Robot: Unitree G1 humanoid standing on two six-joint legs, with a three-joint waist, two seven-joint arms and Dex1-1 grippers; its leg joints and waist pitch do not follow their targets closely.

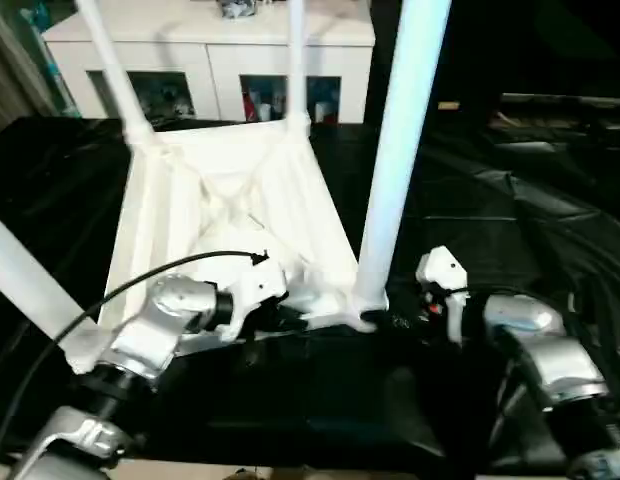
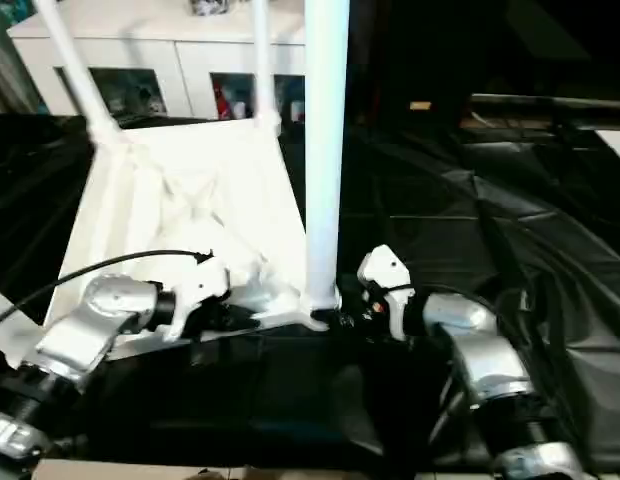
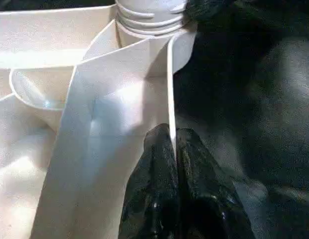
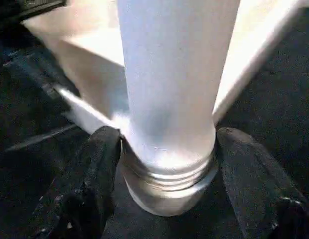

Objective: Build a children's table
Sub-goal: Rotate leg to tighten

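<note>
The children's table lies upside down on a black cloth, its white ribbed underside (image 1: 230, 200) facing up. Legs rise from the far-left corner (image 1: 110, 60), the far-right corner (image 1: 295, 60) and the near-left corner (image 1: 30, 280). The near-right leg (image 1: 395, 150) stands in its corner socket, with threads showing at its base (image 4: 167, 179). My right gripper (image 4: 168, 134) hugs that base, one finger (image 4: 102, 164) on each side and touching it. My left gripper (image 3: 173, 144) is shut on the top's thin rim wall (image 3: 170, 89), just beside that corner.
A white cabinet (image 1: 210, 50) with glass-fronted compartments stands behind the table. Wrinkled black cloth (image 1: 530, 200) covers the surface to the right and front. A black cable (image 1: 140, 280) arcs over my left forearm.
</note>
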